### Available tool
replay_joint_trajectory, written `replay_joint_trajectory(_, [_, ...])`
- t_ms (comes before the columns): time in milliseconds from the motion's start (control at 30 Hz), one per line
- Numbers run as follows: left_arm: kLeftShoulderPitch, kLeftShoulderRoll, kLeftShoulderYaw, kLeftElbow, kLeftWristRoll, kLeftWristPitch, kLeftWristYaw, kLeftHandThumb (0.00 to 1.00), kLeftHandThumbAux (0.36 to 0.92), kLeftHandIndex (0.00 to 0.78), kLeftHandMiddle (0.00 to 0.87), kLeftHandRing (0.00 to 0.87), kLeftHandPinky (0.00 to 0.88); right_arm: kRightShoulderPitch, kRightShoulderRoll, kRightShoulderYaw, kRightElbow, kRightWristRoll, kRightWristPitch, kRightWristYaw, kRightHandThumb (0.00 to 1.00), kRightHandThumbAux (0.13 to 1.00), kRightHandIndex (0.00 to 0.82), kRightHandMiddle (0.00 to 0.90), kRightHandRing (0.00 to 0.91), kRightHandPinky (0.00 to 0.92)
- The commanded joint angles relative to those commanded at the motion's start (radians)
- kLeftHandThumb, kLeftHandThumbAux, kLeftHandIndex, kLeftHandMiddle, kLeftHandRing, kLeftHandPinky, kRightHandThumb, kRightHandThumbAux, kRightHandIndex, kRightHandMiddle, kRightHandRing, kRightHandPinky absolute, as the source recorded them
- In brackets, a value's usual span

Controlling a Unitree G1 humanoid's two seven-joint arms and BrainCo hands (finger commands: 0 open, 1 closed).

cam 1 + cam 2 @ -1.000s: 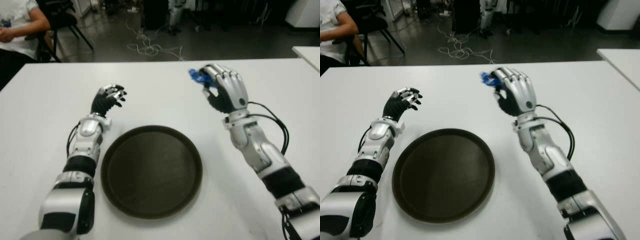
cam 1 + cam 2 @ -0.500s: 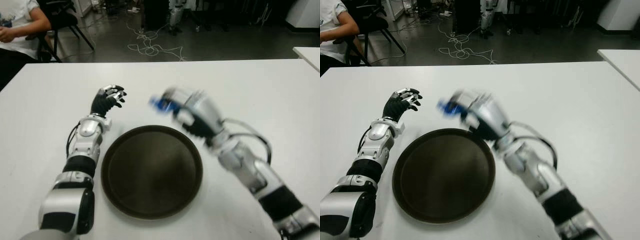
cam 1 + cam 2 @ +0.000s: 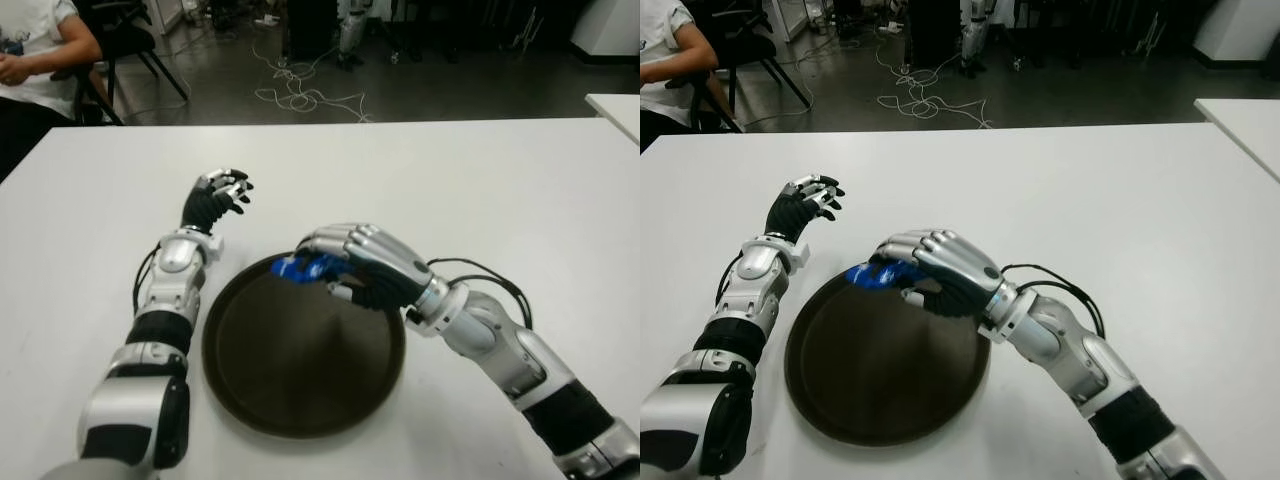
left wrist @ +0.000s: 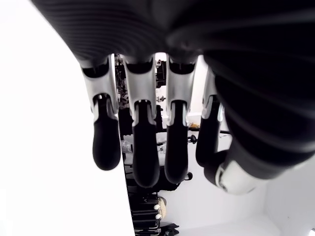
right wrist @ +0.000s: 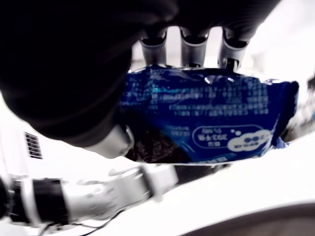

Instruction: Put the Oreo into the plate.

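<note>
One blue Oreo packet (image 3: 308, 267) sits clamped in your right hand (image 3: 362, 264), over the far rim of the dark plate (image 3: 300, 400). Your left hand (image 3: 214, 198), fingers loosely spread and holding nothing, shows over the white bench (image 3: 500, 180) left of the plate.

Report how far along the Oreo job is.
Done: the right hand has grasped the blue Oreo packet and holds it over the far rim of the dark plate. In hand: the carry. Left: releasing it into the plate. The left hand shows open beside the plate, on its left.
</note>
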Motion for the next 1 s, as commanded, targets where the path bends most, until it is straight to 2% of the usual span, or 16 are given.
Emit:
replay_joint_trajectory(67, [0.0,0.001,-0.001,0.0,0.002,0.0,0.001,0.834,0.672,0.419,0.465,0.512,0.567,-0.001,0.009,-0.005,0.014,0.026,-0.023,0.014,0.692,0.734,0.422,0.682,0.699,0.701])
replay_joint_trajectory(167, [0.002,0.002,-0.003,-0.001,0.003,-0.005,-0.003,0.835,0.672,0.419,0.466,0.511,0.566,0.009,0.01,-0.016,-0.006,0.082,-0.019,0.061,0.694,0.733,0.423,0.689,0.709,0.714])
replay_joint_trajectory(300, [0.004,0.003,-0.005,-0.002,0.006,-0.009,-0.003,0.834,0.672,0.419,0.465,0.509,0.564,0.01,0.013,-0.022,-0.009,0.114,-0.007,0.11,0.695,0.733,0.423,0.678,0.698,0.701])
replay_joint_trajectory(500, [0.006,0.003,-0.007,-0.004,0.008,-0.012,0.001,0.833,0.672,0.419,0.465,0.509,0.567,0.013,0.022,-0.034,-0.025,0.149,0.024,0.171,0.696,0.732,0.424,0.651,0.663,0.652])
replay_joint_trajectory(667, [0.007,0.002,-0.005,-0.008,0.006,-0.008,0.001,0.833,0.673,0.419,0.464,0.504,0.555,0.016,0.037,-0.045,-0.021,0.143,0.036,0.186,0.695,0.731,0.425,0.639,0.647,0.636])
replay_joint_trajectory(833, [0.008,0.001,-0.005,-0.009,0.005,-0.004,0.002,0.833,0.673,0.419,0.463,0.5,0.546,-0.001,0.06,-0.045,0.059,0.119,0.004,0.165,0.694,0.732,0.425,0.626,0.632,0.618])
replay_joint_trajectory(1000, [0.008,0.0,-0.007,-0.011,0.008,-0.001,0.004,0.833,0.673,0.419,0.462,0.504,0.554,-0.027,0.091,-0.052,0.189,0.102,-0.036,0.133,0.693,0.733,0.424,0.618,0.623,0.616])
